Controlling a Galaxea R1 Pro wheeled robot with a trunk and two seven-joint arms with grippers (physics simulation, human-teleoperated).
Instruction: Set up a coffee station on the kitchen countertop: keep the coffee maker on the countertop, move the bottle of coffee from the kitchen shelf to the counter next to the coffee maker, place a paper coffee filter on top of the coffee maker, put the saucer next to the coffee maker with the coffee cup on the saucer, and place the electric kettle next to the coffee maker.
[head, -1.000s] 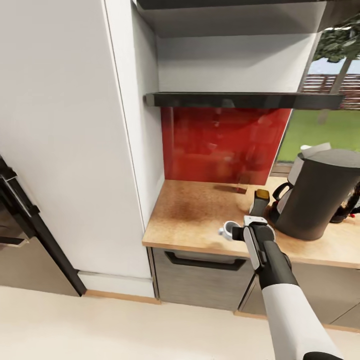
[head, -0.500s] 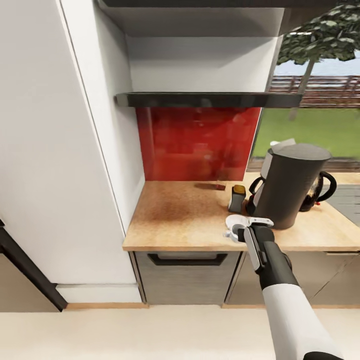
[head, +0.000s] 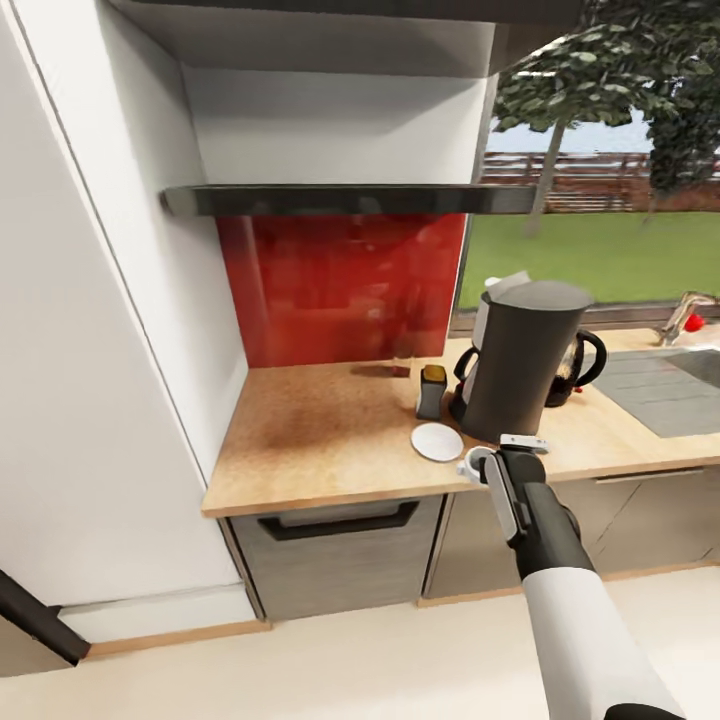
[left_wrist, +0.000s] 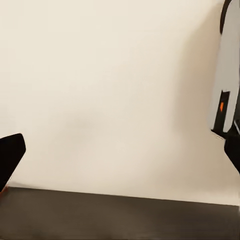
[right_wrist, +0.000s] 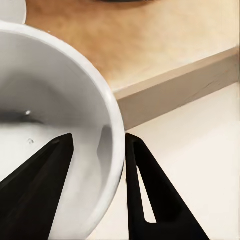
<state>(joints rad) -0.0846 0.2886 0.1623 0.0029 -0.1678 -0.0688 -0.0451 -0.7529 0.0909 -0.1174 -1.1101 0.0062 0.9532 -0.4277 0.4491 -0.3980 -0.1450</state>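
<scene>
Right pincer (head: 487, 462) clamped on coffee cup (head: 476, 464), at front edge of surface (head: 320, 440).
Cup rim pinched between fingers (right_wrist: 150, 200). Saucer (head: 437, 441) lies just beside coffee maker (head: 520, 360); bottle of coffee (head: 432, 391) stands behind saucer; electric kettle (head: 580, 362) behind the maker. Left pincer (left_wrist: 120, 155) fingers spread apart over pale floor.

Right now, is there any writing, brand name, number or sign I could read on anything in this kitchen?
None can be read.
The coffee maker, the bottle of coffee, the electric kettle and the coffee cup bear no lettering that shows.
A small orange mark on the robot's white body, in the left wrist view, is too small to read.
</scene>
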